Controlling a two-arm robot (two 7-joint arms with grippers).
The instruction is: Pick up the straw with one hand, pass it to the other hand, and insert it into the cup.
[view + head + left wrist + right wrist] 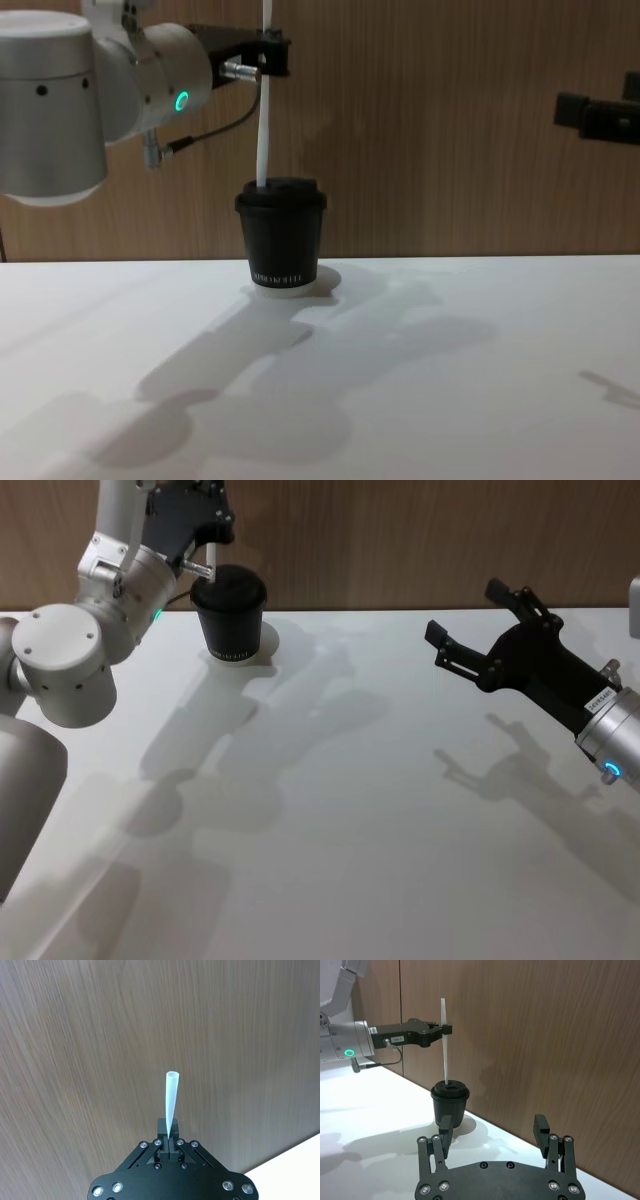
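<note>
**Straw upright over the cup lid, held by the left gripper**

Your left gripper (pixel 441 1029) is at the far left of the tabletop (pixel 380 820), up above the cup (pixel 281 235), with its jaws closed on the straw (pixel 264 120). In the left wrist view the two fingertips (pixel 170 1140) pinch the straw's shaft and its open round end points away toward the wood-grain wall (pixel 150 1025). The grip sits high on the straw, with a short length standing above the jaws in the right wrist view.

The straw is white, thin and straight, and it stands vertical. Its lower end meets the cup's lid left of its middle; you cannot tell from these views whether the tip is already through the lid opening or just resting on it. In the head view most of the straw is hidden behind the left gripper, and in the chest view its top is cut off by the frame's upper edge.

The cup is a small black paper cup with a black plastic lid, a line of small white lettering low on its side and a white base rim. It stands upright near the wall. The lettering is too small to read.

Your right gripper (pixel 480 640) hovers well apart over the right side of the tabletop, jaws spread wide and holding nothing. In the chest view it is cut off at the right edge.
</note>
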